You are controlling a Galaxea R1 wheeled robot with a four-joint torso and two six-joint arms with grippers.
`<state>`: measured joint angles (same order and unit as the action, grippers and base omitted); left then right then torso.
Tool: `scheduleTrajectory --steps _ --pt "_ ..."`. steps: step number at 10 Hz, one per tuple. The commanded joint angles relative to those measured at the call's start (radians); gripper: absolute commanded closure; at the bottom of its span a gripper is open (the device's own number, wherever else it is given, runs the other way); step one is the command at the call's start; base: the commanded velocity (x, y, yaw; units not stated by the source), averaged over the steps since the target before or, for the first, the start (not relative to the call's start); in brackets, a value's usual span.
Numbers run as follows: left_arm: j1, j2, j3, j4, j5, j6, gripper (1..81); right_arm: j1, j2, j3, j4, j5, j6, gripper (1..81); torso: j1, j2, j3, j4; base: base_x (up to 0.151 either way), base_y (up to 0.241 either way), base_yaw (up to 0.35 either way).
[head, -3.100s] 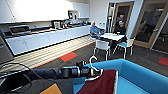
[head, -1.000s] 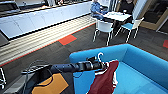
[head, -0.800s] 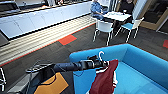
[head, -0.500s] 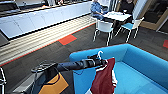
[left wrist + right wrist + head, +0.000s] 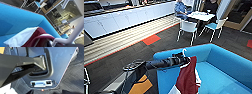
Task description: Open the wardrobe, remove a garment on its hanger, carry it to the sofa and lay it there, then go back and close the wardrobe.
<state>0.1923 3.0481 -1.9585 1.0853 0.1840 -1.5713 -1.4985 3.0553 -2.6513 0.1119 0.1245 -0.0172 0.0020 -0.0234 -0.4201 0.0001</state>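
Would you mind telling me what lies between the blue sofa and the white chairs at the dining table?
In the head view, bare dark carpet floor separates the sofa from the chairs.

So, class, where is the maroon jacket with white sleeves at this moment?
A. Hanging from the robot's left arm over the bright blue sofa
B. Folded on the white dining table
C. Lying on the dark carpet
A: the maroon jacket with white sleeves hangs by its thin white hanger from the left claw, above the bright blue sofa.

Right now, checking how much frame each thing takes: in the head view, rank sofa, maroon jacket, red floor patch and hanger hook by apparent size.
1. sofa
2. maroon jacket
3. red floor patch, farther away, so its rank is unsure
4. hanger hook
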Motion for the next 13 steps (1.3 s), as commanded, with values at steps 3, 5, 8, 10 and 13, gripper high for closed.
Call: scheduleTrajectory --steps 3,5,8,10,13 --pt "-0.182 -0.057 -0.071 0.053 -0.046 0.000 81.1 -0.003 0.009 0.008 -0.005 -0.074 -0.001 1.0 0.000 0.000 0.000 0.000 0.000 0.000 0.000" --pt "-0.140 -0.089 -0.068 0.099 -0.045 0.002 81.1 -0.003 0.009 0.007 -0.005 -0.074 -0.001 1.0 0.000 0.000 0.000 0.000 0.000 0.000 0.000" --pt "-0.101 -0.095 -0.126 0.154 -0.034 0.000 81.1 -0.007 0.009 0.007 -0.005 -0.074 -0.001 1.0 0.000 0.000 0.000 0.000 0.000 0.000 0.000" --pt "-0.086 -0.089 -0.174 0.169 -0.031 0.002 81.1 -0.009 0.009 0.007 -0.004 -0.074 -0.001 1.0 0.000 0.000 0.000 0.000 0.000 0.000 0.000" --pt "-0.067 -0.043 -0.284 0.209 -0.021 0.002 81.1 -0.009 0.009 0.007 -0.003 -0.074 -0.001 1.0 0.000 0.000 0.000 0.000 0.000 0.000 0.000"
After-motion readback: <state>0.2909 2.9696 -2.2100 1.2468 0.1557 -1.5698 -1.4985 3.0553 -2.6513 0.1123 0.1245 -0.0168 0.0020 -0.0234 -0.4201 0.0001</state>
